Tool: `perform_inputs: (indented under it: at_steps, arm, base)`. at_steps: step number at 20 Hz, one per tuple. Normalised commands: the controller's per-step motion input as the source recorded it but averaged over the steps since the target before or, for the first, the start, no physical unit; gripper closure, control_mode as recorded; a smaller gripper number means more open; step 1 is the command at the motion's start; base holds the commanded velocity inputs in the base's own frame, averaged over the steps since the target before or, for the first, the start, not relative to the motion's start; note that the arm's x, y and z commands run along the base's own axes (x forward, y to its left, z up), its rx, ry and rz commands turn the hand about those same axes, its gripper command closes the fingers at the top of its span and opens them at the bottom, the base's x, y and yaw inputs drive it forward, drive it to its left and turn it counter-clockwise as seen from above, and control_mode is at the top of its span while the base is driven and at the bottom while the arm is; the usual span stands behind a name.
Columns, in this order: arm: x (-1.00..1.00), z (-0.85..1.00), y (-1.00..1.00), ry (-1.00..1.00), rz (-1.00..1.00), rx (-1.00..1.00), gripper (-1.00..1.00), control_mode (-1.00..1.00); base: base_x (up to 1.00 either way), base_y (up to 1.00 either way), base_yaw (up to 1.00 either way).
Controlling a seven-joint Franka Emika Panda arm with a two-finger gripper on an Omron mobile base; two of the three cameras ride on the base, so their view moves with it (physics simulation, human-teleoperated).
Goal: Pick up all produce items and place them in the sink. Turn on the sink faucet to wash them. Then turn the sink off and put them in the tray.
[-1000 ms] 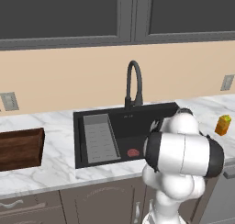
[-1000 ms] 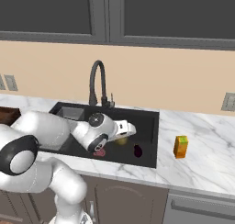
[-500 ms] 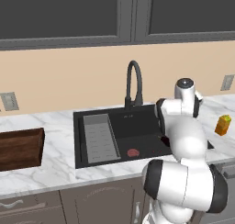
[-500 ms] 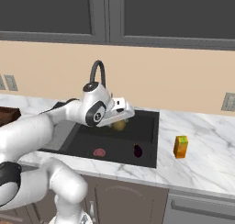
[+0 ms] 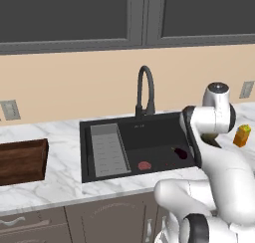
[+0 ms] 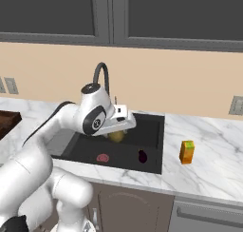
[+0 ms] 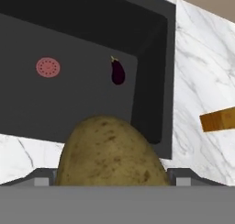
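- The tool (image 6: pixel 118 134) hangs above the sink (image 6: pixel 154 129), its jaws spread wide around the potato (image 7: pixel 112 152), which sits between them; it grips the potato
- In the right base view the potato (image 6: pixel 116 136) shows olive-yellow just under the white hand, above the far middle of the basin
- The eggplant (image 7: pixel 118 72), small and dark purple, lies on the sink floor towards the right wall; in the left base view it (image 5: pixel 180 153) lies near the arm
- A flat red disc (image 6: pixel 102 157) lies on the sink floor left of the eggplant, well apart from it
- A grey ribbed rack (image 5: pixel 107 150) runs along the left side of the sink
- The black gooseneck faucet (image 5: pixel 144 90) stands at the far edge of the sink, its spout arched towards the basin
- The brown tray (image 5: pixel 22 160) sits on the table left of the sink, apart from it
- The table (image 6: pixel 209 150) is white marble with grey veins; an orange block (image 6: pixel 187 151) with a green top stands on it right of the sink
- Behind the table runs a beige wall with a grey outlet (image 5: pixel 8 109) at the left and another (image 6: pixel 236 105) at the right
- Dark grey cabinets (image 5: pixel 64 15) hang above the wall; grey-brown cupboard fronts (image 5: pixel 107 219) close the space under the table
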Motion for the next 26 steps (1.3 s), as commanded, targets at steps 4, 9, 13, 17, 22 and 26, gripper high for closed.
perform_inputs:
  at_steps: [4,9,13,17,22,26]
  arm:
    - [-0.48,0.3,0.36,0.0,0.02,0.06,1.0,-1.0]
    - [-0.15,0.4,0.63,0.0,0.03,0.02,1.0,-1.0]
    - [-0.11,0.39,0.74,0.01,0.06,0.0,1.0,-1.0]
    - [-0.07,0.32,0.82,0.04,0.09,0.0,1.0,-1.0]
    - [-0.01,0.19,0.87,0.04,0.11,0.0,1.0,-1.0]
    - [0.0,0.0,0.59,0.03,0.08,0.0,1.0,-1.0]
  base:
    - [0.0,0.0,0.0]
    - [0.0,0.0,0.0]
    - [0.0,0.0,0.0]
    - [0.0,0.0,0.0]
    - [0.0,0.0,0.0]
    - [0.0,0.0,0.0]
